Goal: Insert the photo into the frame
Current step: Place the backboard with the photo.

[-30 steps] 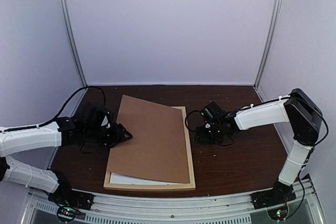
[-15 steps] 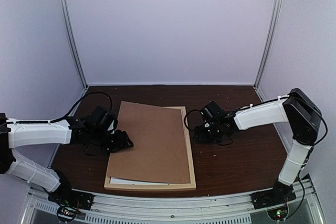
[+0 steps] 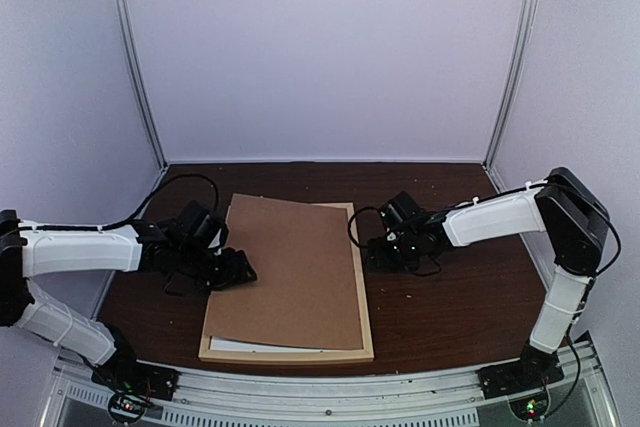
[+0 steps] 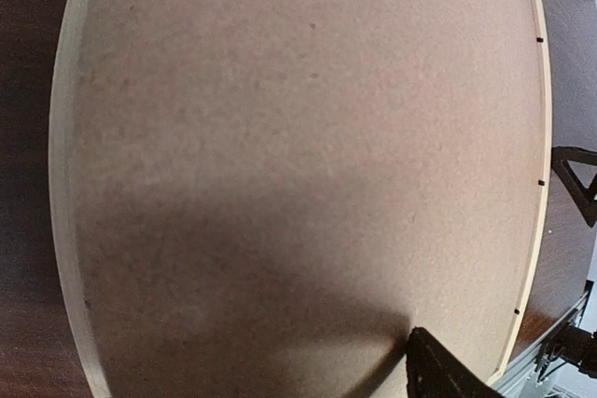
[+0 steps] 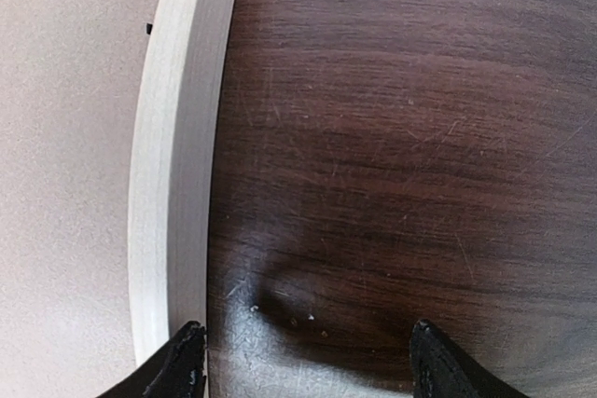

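Note:
The pale wood frame (image 3: 364,297) lies flat on the dark table. A brown backing board (image 3: 290,267) lies on it, slightly askew, and covers nearly all of it. A thin white strip of the photo (image 3: 235,344) shows under the board's near edge; its printed side is hidden. My left gripper (image 3: 238,269) is at the board's left edge. In the left wrist view only one fingertip (image 4: 438,375) shows, over the board (image 4: 298,137). My right gripper (image 5: 303,365) is open and empty, low over the table. Its left fingertip (image 5: 187,361) is against the frame's right strip (image 5: 173,184).
The dark wood table (image 3: 450,297) is walled by white panels with metal posts at the back corners. Both arm bases and a metal rail run along the near edge (image 3: 330,397). Cables trail behind each wrist.
The backing board has swung and settled flatter and squarer on the frame. My left gripper moved slightly nearer with it. My right gripper edged left to the frame's right strip.

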### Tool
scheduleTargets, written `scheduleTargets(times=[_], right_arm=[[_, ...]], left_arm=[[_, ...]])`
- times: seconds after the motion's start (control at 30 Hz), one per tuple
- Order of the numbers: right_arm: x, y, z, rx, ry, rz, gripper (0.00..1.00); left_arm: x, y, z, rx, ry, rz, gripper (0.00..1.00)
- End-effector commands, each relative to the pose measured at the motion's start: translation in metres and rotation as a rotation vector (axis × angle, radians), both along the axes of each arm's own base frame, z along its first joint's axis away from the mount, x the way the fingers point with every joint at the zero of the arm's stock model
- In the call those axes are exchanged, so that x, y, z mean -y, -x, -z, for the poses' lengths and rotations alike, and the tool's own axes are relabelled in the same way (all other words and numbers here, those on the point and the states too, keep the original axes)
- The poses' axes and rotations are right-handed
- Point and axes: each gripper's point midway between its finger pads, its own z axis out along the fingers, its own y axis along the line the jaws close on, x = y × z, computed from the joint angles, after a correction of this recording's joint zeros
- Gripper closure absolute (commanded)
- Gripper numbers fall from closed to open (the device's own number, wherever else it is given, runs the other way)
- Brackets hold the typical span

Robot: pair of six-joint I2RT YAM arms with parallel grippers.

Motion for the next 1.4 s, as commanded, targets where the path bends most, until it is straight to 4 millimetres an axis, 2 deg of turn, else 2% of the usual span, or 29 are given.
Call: scheduleTargets(times=[0.0, 0.4, 0.7, 0.93, 1.37], right_arm=[[0.012, 0.037, 0.048, -0.188, 0.064, -0.032, 0.25], [0.011, 0.04, 0.052, -0.193, 0.064, -0.034, 0.26], [0.011, 0.042, 0.054, -0.197, 0.068, -0.034, 0.25], [0.009, 0.042, 0.055, -0.199, 0.068, -0.038, 0.25], [0.01, 0.043, 0.054, -0.197, 0.07, -0.039, 0.25]], left_arm=[[-0.006, 0.004, 0.0, 0.0, -0.063, 0.031, 0.28], [-0.011, 0.004, -0.003, 0.013, -0.099, 0.047, 0.19], [-0.009, 0.003, 0.0, 0.003, -0.118, 0.068, 0.18], [-0.022, 0.001, 0.002, 0.017, -0.191, 0.06, 0.17], [-0.029, 0.0, -0.002, 0.036, -0.231, 0.064, 0.17]])
